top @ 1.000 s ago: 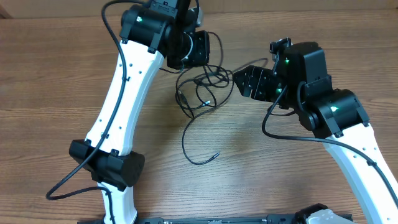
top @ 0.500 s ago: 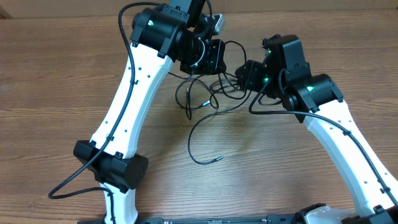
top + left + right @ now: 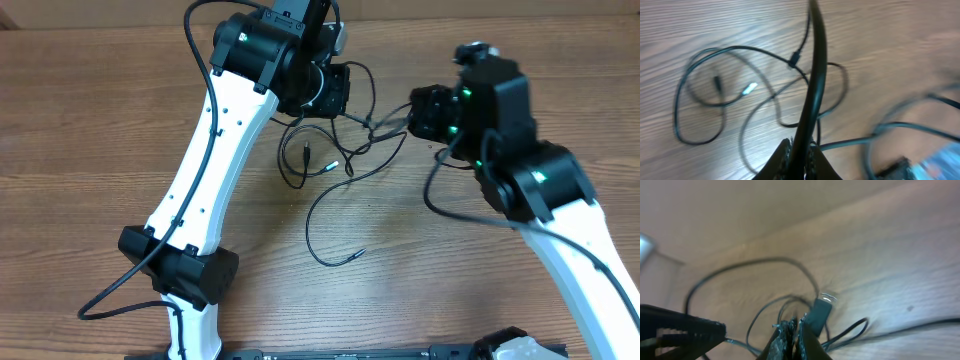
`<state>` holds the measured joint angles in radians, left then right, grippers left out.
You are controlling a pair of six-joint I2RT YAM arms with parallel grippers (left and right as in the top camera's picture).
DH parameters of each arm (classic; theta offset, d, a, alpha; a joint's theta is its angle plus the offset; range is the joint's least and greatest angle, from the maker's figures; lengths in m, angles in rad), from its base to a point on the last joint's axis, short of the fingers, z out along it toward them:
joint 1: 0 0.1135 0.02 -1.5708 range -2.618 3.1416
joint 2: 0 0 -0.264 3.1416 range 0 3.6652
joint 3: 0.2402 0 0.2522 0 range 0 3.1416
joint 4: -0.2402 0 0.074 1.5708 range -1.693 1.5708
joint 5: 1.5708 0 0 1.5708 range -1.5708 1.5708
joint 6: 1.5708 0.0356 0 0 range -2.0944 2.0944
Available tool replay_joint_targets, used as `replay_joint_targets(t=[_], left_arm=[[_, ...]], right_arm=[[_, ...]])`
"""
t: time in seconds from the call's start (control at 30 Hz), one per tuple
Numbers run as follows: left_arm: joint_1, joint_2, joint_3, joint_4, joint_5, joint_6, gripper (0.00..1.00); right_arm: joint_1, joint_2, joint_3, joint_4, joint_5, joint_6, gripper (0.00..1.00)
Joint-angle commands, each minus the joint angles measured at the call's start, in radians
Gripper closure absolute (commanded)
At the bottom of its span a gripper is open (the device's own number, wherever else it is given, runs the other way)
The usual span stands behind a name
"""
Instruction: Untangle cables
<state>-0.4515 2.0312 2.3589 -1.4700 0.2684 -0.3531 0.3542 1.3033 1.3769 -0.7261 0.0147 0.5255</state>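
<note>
Barely begun: cables [image 3: 340, 152] tangled near far edge of table [image 3: 100, 130], pinched tight in left gripper [image 3: 799, 150] and right gripper [image 3: 796, 325]; yet to separate.

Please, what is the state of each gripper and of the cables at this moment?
left gripper, shut on the cables
right gripper, shut on the cables
cables, tangled in loops, partly lying on the table
</note>
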Motion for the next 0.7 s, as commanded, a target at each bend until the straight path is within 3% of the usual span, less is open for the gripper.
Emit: replay_joint_targets(t=[0.0,0.13,0.17,0.27,0.3,0.33,0.37,0.67], left_arm=[[0.0,0.003,0.025,-0.026,-0.202,-0.071,0.86],[0.0,0.003,0.025,-0.03,-0.198,-0.071,0.8],[0.0,0.003,0.025,-0.031,-0.198,-0.071,0.72],[0.0,0.003,0.025,-0.041,-0.198,-0.07,0.48],[0.0,0.003,0.025,-0.045,-0.197,-0.07,0.32],[0.0,0.003,0.025,-0.047,-0.198,-0.07,0.24],[0.0,0.003,0.025,-0.048,-0.198,-0.07,0.03],[0.0,0.003,0.025,-0.052,-0.197,-0.07,0.0]], right_arm=[[-0.003,-0.095,0.076,0.007,0.165,-0.064,0.96],[-0.003,-0.158,0.114,0.009,0.239,-0.064,0.96],[-0.003,-0.17,0.119,0.01,0.248,-0.068,0.96],[-0.003,-0.196,0.123,0.01,0.255,-0.089,0.96],[-0.003,-0.203,0.123,0.007,0.255,-0.089,0.96],[-0.003,-0.203,0.123,0.006,0.255,-0.089,0.96],[-0.003,-0.204,0.123,0.006,0.255,-0.089,0.96],[-0.003,-0.2,0.123,0.019,0.255,-0.089,0.96]])
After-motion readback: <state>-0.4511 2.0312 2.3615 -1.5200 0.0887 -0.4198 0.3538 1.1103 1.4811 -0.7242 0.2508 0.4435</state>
